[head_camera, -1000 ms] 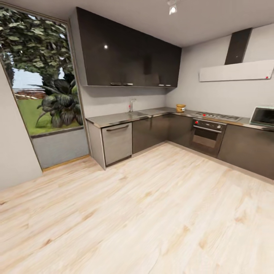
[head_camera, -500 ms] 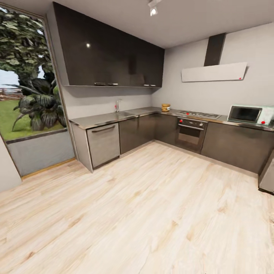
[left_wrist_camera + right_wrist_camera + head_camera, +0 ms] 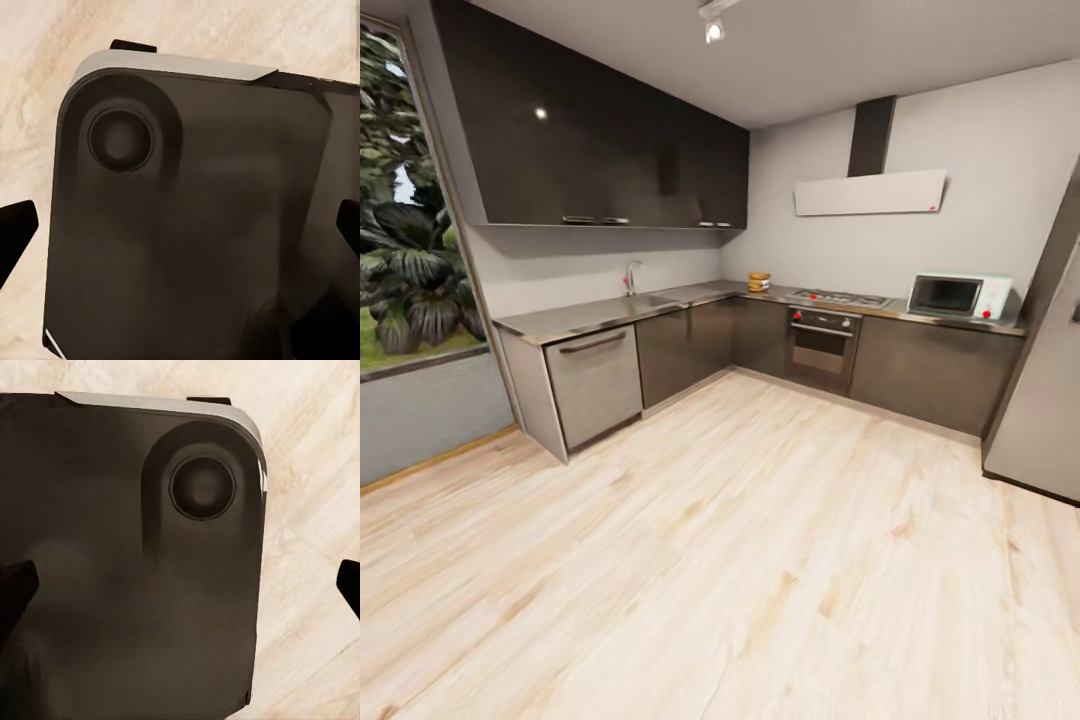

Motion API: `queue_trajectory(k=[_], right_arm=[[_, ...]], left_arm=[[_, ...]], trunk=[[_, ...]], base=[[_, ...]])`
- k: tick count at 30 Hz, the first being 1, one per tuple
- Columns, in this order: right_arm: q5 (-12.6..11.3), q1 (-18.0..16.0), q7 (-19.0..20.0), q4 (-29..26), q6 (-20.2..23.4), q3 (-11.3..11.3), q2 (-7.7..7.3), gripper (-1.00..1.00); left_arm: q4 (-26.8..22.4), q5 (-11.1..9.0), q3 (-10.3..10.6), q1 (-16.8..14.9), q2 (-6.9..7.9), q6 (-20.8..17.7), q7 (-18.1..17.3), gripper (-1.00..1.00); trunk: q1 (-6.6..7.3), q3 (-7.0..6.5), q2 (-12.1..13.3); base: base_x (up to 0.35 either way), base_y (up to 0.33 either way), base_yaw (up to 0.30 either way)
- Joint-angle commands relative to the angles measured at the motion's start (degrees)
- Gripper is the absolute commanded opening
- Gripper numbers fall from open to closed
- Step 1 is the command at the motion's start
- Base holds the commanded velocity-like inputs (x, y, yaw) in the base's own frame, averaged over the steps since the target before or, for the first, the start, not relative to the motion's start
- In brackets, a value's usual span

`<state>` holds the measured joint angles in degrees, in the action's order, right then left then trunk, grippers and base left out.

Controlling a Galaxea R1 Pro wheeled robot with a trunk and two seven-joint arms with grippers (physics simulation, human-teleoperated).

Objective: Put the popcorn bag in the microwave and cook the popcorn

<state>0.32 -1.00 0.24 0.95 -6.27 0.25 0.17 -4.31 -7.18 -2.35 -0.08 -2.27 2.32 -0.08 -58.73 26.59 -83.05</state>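
Far across the kitchen, the small tan-brown popcorn bag [image 3: 759, 282] stands on the grey countertop [image 3: 600, 314], in the corner left of the gas hob. The pale-blue microwave [image 3: 958, 296] sits with its dark door closed at the countertop's right end. In the left wrist view, my left gripper [image 3: 180, 236] is open, with its dark fingertips [image 3: 16, 231] at both edges of the picture, hanging over the robot's dark base. My right gripper [image 3: 180, 589] is open the same way above the base and the wood floor. Neither one holds anything.
A gas hob [image 3: 840, 297] and a built-in oven [image 3: 821, 346] lie between the bag and the microwave. A tall grey fridge [image 3: 1048, 400] stands at the right. A dishwasher [image 3: 593, 382] ends the left counter run. Light wood floor [image 3: 740, 540] stretches in front.
The camera has swung to the right, so the whole kitchen slid left in the picture. The microwave came fully into view and the fridge appeared at the right edge.
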Motion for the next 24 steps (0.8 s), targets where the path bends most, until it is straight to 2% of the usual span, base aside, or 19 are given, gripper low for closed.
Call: queue_trajectory(k=[1, 24], right_arm=[[0.01, -0.06, 0.02, 0.10, -0.27, 0.01, -0.03, 1.00], [-0.34, -0.06, -0.15, 0.19, -0.60, 0.01, -0.26, 1.00]], left_arm=[[0.00, -0.38, -0.20, -0.01, -0.02, 0.14, -0.01, 1.00], [0.09, -0.46, -0.20, -0.01, -0.10, 0.14, -0.01, 1.00]], trunk=[[0.00, 0.06, -0.03], [0.00, 0.06, -0.03]], base=[[0.000, 0.000, -0.241], [0.000, 0.000, -0.242]])
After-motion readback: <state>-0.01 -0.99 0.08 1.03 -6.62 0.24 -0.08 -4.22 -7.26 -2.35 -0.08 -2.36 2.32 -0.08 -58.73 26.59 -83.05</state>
